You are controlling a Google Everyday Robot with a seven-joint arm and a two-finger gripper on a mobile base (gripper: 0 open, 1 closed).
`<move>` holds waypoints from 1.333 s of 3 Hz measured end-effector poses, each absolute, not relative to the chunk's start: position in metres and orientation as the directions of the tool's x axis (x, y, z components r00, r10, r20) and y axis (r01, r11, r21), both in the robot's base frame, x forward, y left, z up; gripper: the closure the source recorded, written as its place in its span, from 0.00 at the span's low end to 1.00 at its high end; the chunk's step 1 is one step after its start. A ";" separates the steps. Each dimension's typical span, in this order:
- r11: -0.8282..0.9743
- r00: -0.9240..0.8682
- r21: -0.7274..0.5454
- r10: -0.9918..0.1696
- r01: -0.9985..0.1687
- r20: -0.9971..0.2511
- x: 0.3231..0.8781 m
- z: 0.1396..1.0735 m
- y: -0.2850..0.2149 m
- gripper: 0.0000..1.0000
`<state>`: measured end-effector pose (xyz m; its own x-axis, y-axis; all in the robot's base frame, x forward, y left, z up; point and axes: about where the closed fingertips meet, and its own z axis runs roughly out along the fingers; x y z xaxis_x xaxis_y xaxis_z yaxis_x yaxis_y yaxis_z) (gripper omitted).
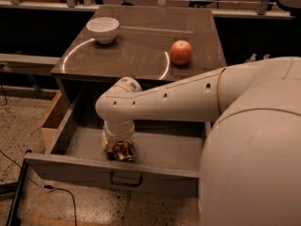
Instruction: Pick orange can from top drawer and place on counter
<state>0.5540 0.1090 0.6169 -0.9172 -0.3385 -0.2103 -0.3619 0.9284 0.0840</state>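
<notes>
The top drawer [155,149] is pulled out below the counter [141,46]. The orange can [123,152] lies on the drawer floor near the front wall, left of centre, and shows as a small shiny copper shape. My gripper [120,149] reaches straight down into the drawer from the white arm. It sits over the can with its fingers still closing around the can. The wrist hides the can's top.
A white bowl [103,28] stands at the counter's back left. A round orange-red apple [181,52] sits at its right. The dark drawer handle [125,179] is at the front. A cardboard box [51,121] and a cable [61,197] lie on the floor at the left.
</notes>
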 end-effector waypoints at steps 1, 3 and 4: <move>0.927 -0.917 0.081 -0.347 -0.368 -0.195 0.554 0.612 0.112 0.63; 0.902 -0.900 0.208 -0.307 -0.379 -0.310 0.564 0.689 0.090 1.00; 0.860 -0.876 0.332 -0.231 -0.388 -0.424 0.565 0.748 0.070 1.00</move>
